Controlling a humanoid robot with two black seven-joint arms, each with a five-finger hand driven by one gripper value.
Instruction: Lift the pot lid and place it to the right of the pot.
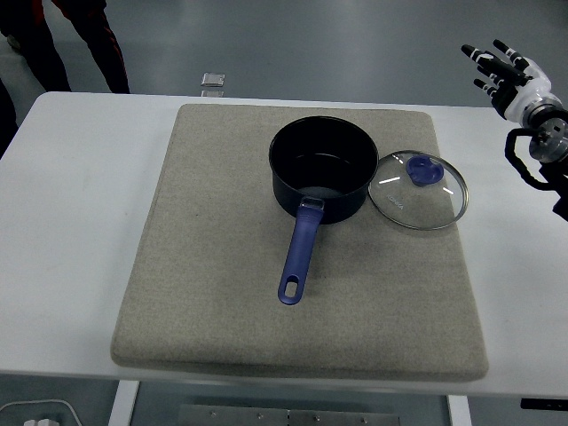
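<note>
A dark blue pot (323, 169) with a blue handle (299, 253) pointing toward me stands uncovered on a beige mat (222, 293). A glass lid (419, 190) with a blue knob (423, 171) lies flat on the mat just right of the pot, its rim near the pot's side. My right hand (500, 69) is raised at the upper right, above and behind the lid, fingers spread and holding nothing. My left arm is out of view.
The mat covers most of the white table (71, 222). A person's legs (84, 35) show at the top left behind the table. A small grey object (212, 81) lies on the floor past the far edge.
</note>
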